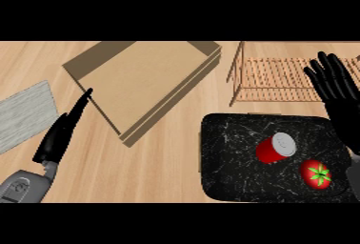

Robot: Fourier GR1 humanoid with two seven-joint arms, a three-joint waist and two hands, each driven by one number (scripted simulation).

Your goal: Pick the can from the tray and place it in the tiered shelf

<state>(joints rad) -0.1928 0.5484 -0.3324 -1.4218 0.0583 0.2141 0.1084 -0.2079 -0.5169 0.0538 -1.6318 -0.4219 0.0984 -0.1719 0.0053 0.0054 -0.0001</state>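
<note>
Straight, spread fingers [329, 71] of the right hand [342, 102] point up toward the far side of the counter in the head view, released and holding nothing. Their tips overlap the right part of the tiered shelf [274, 78], a light wooden rack with a slatted top that stands just beyond the tray. The palm sits above the tray's [232, 167] far right corner.

Below and to the left of those fingers, on the black marbled tray, lies the can [275, 148]: red body, silver lid, tilted so that the lid faces up and to the right. It is well apart from the fingertips and touches no part of the hand. Just beside the can, nearer the lower right, a red tomato [317, 174] with a green star-shaped stalk rests on the same tray, close under the right wrist.

At the view's left, the left hand [62, 133] shows edge-on, its fingers straight and held together, released, pointing up and slightly right. It holds nothing, and the grey forearm [21, 188] comes in from the lower left corner. Right of these fingertips lies a shallow open cardboard box [144, 76], turned at an angle on the wooden counter [155, 171]. Left of the fingers a grey textured mat [21, 116] runs off the view's edge.
</note>
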